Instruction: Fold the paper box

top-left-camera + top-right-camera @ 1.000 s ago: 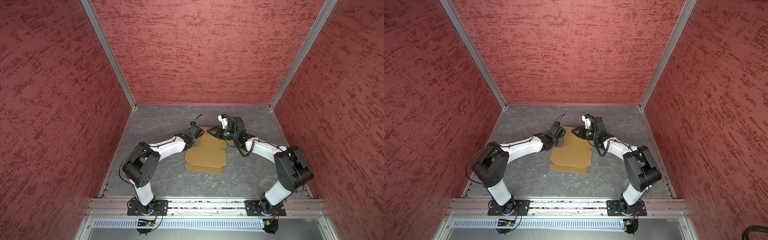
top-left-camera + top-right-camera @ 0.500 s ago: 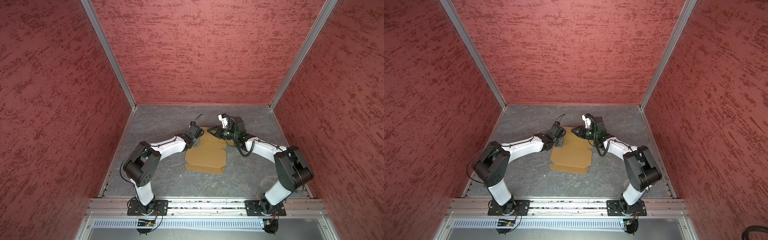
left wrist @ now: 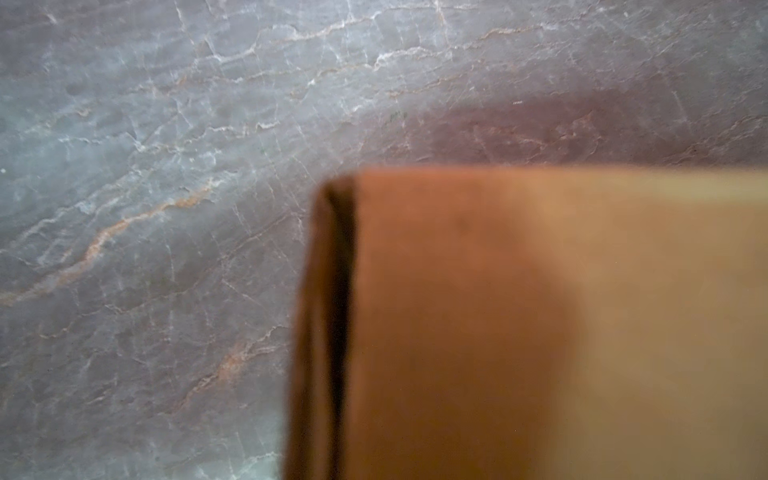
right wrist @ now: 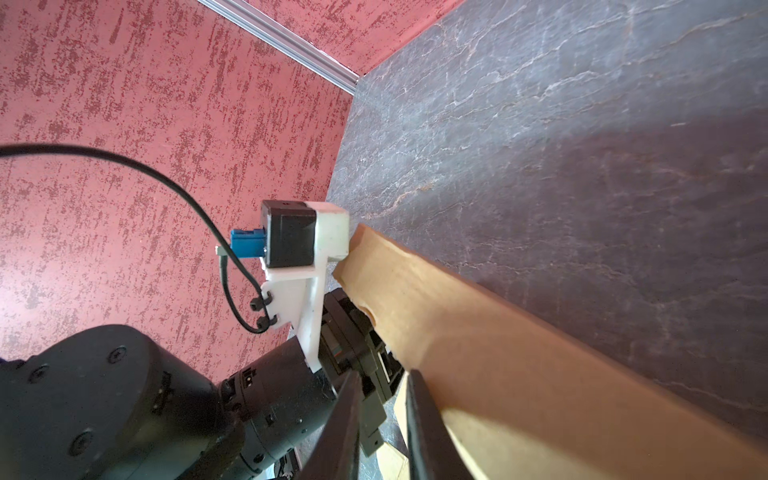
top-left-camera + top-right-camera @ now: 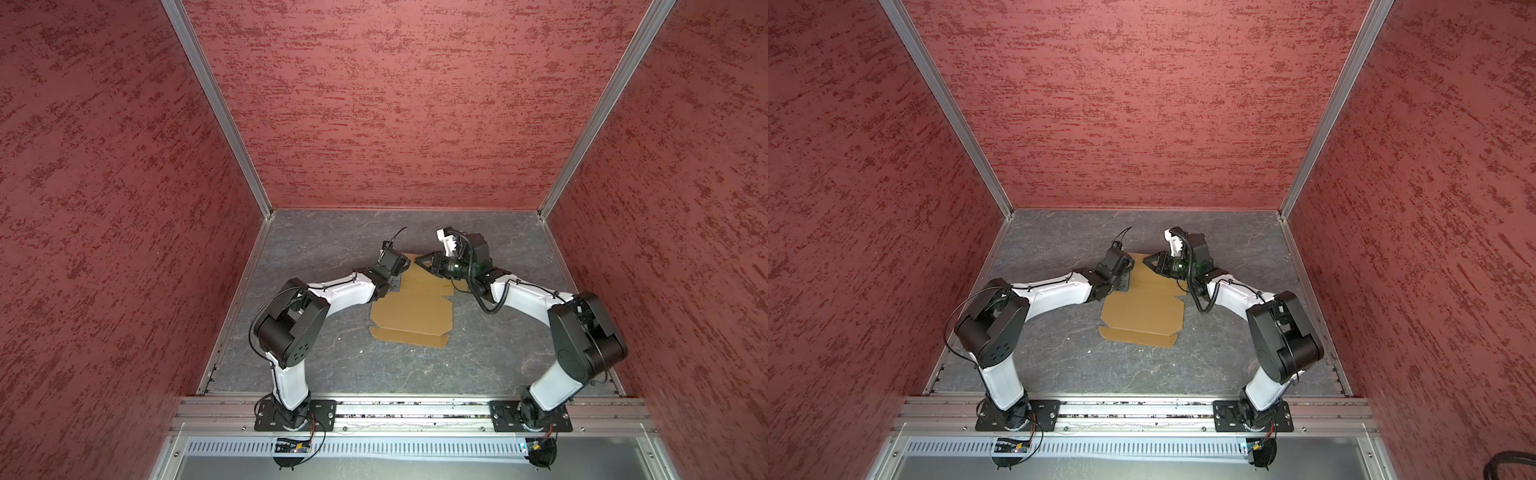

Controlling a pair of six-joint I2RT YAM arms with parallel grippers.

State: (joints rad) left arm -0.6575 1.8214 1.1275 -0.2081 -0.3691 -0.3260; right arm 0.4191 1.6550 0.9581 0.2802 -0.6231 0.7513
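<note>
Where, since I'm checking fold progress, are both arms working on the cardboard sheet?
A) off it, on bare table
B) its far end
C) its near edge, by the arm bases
B: in both top views the left arm and right arm bring their jaws to the far end of the paper box.

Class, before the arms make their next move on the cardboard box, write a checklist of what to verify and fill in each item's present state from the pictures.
1. Is the paper box resting on the table? Ok.
2. Is the far flap raised off the table? Ok, it shows in the right wrist view.
3. Is the right gripper at the far flap? Ok.
4. Does the right gripper have a hold on that flap? Cannot tell.
5. Is the left gripper open or shut? Cannot tell, because its fingers are hidden.
6. Is the box fully folded? Not ok, because most of the sheet lies flat.
</note>
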